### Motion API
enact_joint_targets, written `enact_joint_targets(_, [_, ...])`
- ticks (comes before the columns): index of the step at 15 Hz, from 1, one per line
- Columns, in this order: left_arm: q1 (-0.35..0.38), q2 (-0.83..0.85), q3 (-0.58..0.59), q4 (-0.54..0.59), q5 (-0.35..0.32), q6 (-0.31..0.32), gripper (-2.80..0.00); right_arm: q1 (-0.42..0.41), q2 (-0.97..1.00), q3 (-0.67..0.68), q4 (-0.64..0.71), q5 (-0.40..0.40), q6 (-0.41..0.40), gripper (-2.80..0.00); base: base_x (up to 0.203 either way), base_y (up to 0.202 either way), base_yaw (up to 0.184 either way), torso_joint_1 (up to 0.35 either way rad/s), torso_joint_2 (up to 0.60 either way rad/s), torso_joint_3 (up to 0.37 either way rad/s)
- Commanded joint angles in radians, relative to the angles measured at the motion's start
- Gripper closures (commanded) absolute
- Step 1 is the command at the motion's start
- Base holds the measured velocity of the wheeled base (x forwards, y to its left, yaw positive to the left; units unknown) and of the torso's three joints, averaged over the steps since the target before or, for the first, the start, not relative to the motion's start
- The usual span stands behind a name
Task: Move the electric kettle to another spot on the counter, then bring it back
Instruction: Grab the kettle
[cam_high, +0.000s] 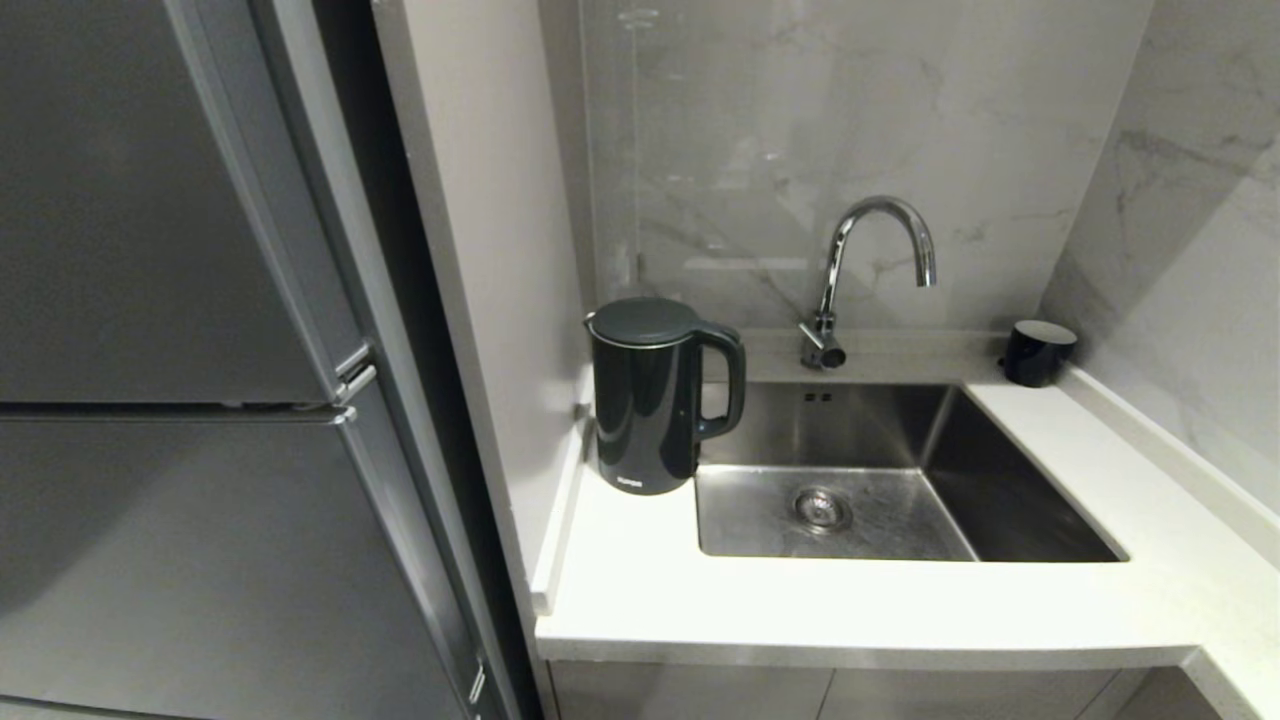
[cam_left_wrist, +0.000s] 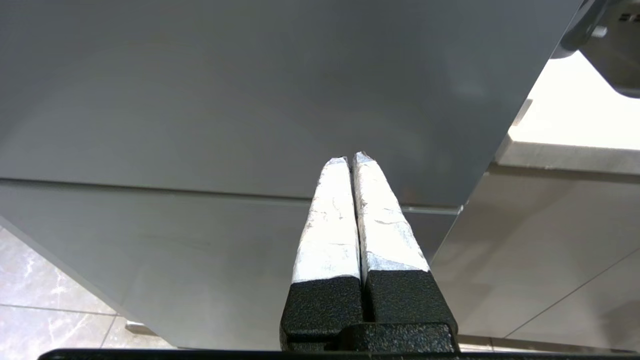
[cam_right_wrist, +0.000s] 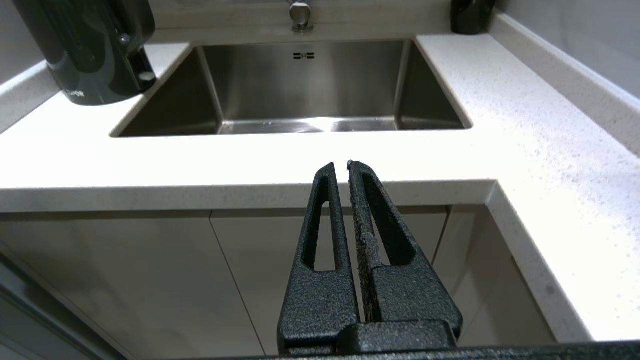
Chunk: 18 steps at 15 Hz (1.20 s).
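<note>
On the white desk (cam_high: 880, 610) just left of the sink (cam_high: 1000, 500), tall black electric kettle (cam_high: 650, 400) standing upright, left end effector (cam_left_wrist: 351, 161) pressed together by the grey fridge (cam_left_wrist: 250, 90), right end effector (cam_right_wrist: 341, 167) together near the desk's front edge, holding nothing.

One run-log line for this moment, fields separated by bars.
tall glossy black electric kettle: upright on white stone counter, left of sink | left gripper: shut | right gripper: shut
</note>
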<state>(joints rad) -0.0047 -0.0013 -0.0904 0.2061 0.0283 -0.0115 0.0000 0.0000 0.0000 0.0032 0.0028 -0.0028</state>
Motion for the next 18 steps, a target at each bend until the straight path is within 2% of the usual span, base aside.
enact_joint_targets(1, [0.000,0.001,0.000,0.001,0.001,-0.001,0.00,0.000,0.000,0.000,0.000,0.000,0.000,0.00,0.000,0.000,0.000,0.158,-0.41,-0.247])
enact_joint_targets(18, [0.000,0.001,0.000,0.001,0.001,-0.001,0.00,0.000,0.001,0.000,0.000,0.000,0.000,0.00,0.000,0.000,0.000,0.147,-0.35,-0.202])
